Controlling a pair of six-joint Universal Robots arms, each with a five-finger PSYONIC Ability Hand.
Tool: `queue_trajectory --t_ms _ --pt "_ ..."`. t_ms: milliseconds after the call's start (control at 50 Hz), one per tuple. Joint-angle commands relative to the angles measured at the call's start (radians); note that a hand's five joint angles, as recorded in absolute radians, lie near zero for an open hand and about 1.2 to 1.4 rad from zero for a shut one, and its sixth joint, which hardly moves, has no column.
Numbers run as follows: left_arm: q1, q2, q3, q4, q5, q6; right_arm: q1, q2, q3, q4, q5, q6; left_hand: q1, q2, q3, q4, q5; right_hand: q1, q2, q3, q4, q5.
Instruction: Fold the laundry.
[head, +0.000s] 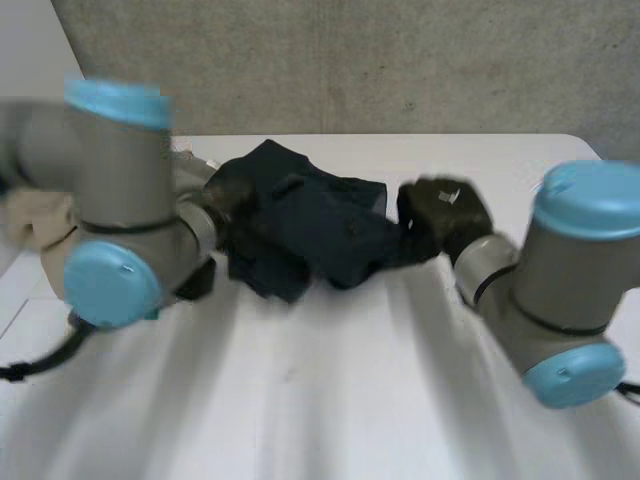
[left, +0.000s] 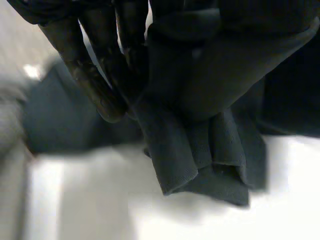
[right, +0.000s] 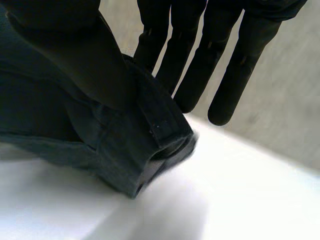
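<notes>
The left hand (left: 95, 80) pinches the bunched left edge of the dark garment (head: 310, 235), the right hand (right: 75, 55) its hemmed right edge, so they should pull apart evenly to flatten it.

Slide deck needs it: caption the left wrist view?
Left hand pinches a bunched fold of dark garment over the white table.

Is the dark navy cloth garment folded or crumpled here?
Crumpled: the dark navy cloth garment hangs bunched in uneven lumps between the two hands above the white table.
</notes>
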Motion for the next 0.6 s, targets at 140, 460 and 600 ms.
queue_trajectory --t_ms 140,460,600 --pt "0.087 0.589 0.172 0.087 -0.057 0.44 -0.081 -0.232 -0.415 0.055 -0.032 -0.294 0.267 0.202 0.214 0.202 0.223 0.294 0.226 0.222 0.202 0.235" --pt "0.099 0.22 0.606 0.084 0.0 0.626 -0.031 0.02 -0.76 0.102 0.019 -0.288 0.267 0.202 0.214 0.202 0.223 0.294 0.226 0.222 0.202 0.235" --pt "0.11 -0.03 0.567 0.157 0.083 0.632 -0.017 0.208 -0.689 0.042 0.072 -0.289 0.267 0.202 0.214 0.202 0.223 0.294 0.226 0.222 0.202 0.235"
